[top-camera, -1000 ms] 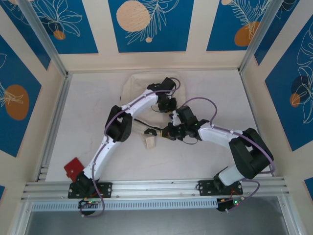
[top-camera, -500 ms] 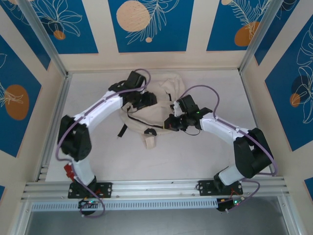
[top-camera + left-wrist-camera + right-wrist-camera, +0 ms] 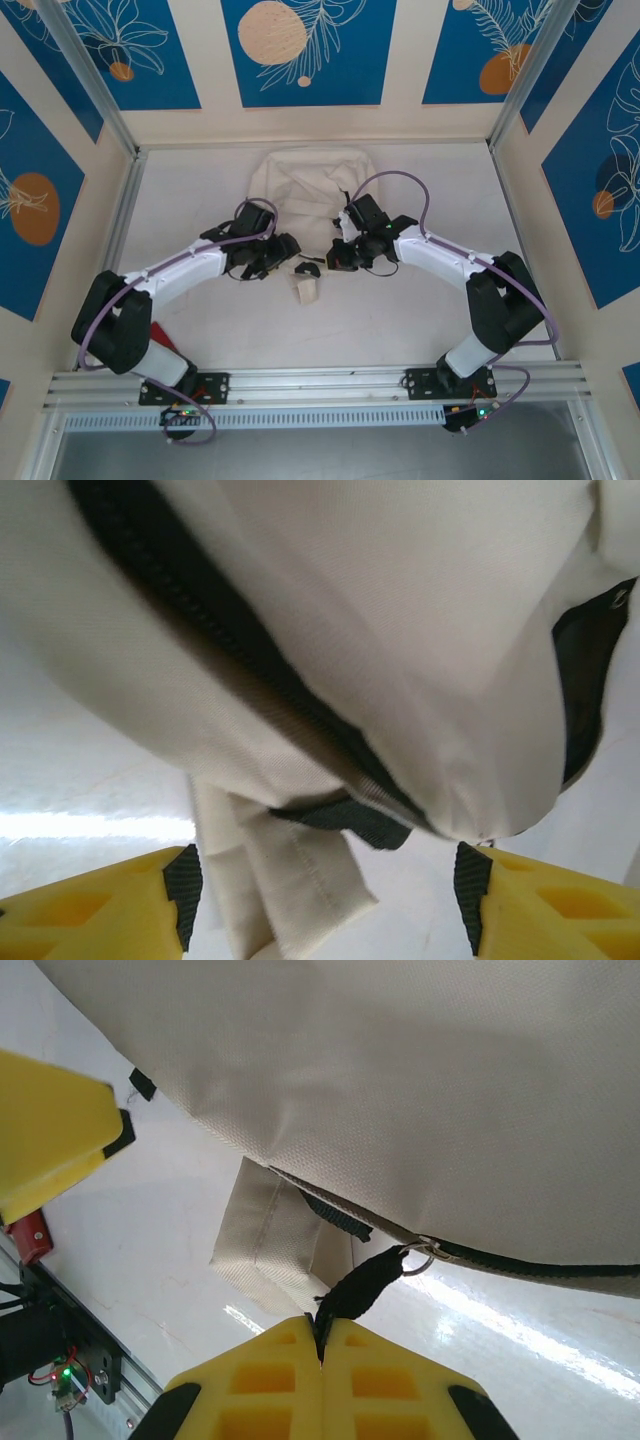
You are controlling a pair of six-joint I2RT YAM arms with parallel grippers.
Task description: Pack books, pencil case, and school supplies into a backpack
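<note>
Backpack [image 3: 310,180]: cream, lying flat at far middle of table [image 3: 420,300]. Right gripper [image 3: 322,1345]: clamped on black zip pull [image 3: 365,1278]. Left gripper [image 3: 320,905]: jaws wide apart, holding nothing, a strap [image 3: 270,875] lying between them. Progress: judged at the zip stage; contents hidden, packing unconfirmed.
</note>
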